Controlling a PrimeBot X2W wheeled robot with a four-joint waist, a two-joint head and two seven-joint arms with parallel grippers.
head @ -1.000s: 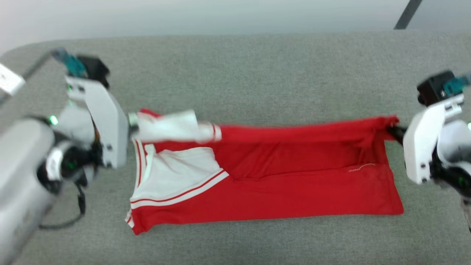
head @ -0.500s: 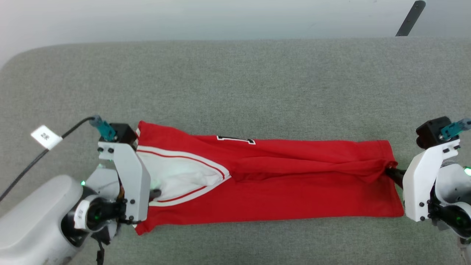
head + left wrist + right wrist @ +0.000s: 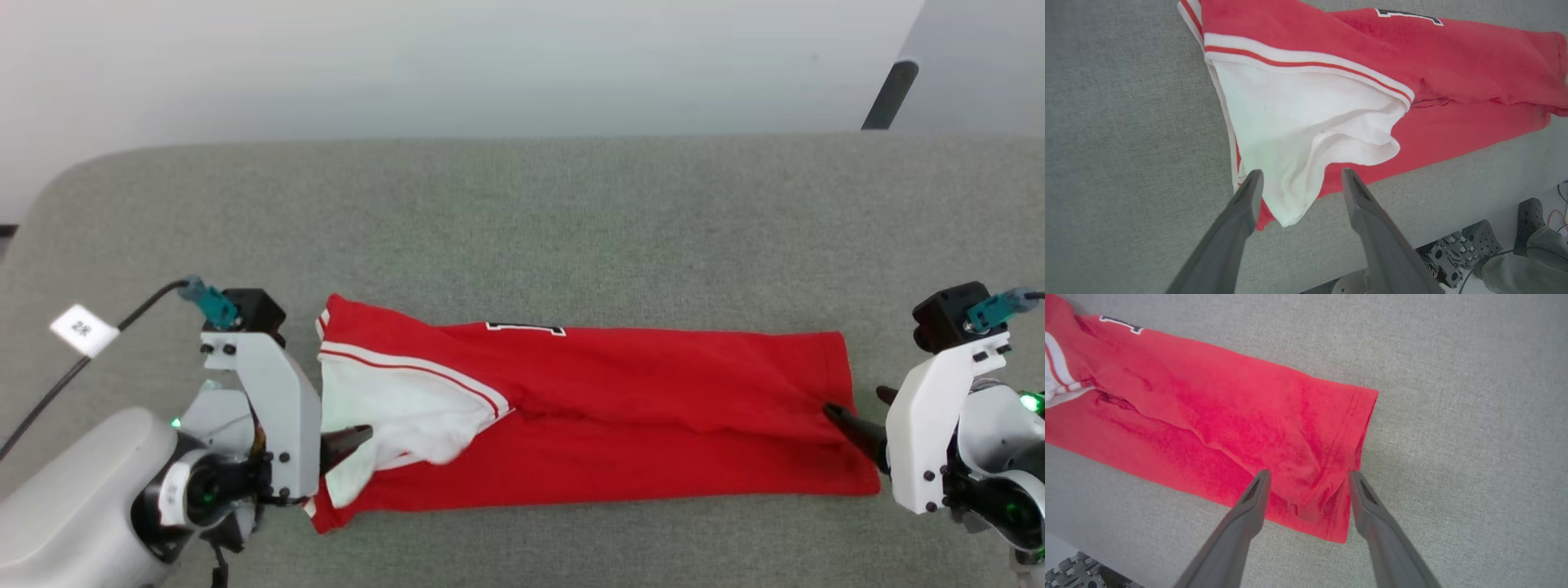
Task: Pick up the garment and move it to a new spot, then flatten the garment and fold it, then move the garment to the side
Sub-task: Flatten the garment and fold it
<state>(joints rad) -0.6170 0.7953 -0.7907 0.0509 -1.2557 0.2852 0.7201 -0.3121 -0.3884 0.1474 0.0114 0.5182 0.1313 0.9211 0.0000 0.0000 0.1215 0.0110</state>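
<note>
- Bright red, white-sleeved jersey T-shirt (image 3: 620,408): folded strip, long axis nine-to-three.
- Left gripper (image 3: 1300,179): fingers spread, empty, at the nine-o'clock end.
- Right gripper (image 3: 1308,477): fingers spread, empty, at three.

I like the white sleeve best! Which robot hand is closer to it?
Left. The left gripper hangs open over the white sleeve; the right gripper is at the garment's opposite end.

Grey cloth-covered surface (image 3: 522,212), rounded at its 10 o'clock corner. Directly on it lies the garment (image 3: 637,408), folded lengthwise into a long red band running from 9 to 3 o'clock. White sleeve (image 3: 400,408) with striped trim at the 9 o'clock end; stitched hem (image 3: 839,359) at the 3 o'clock end; black-white mark (image 3: 526,328) on the 12 o'clock edge.
</note>
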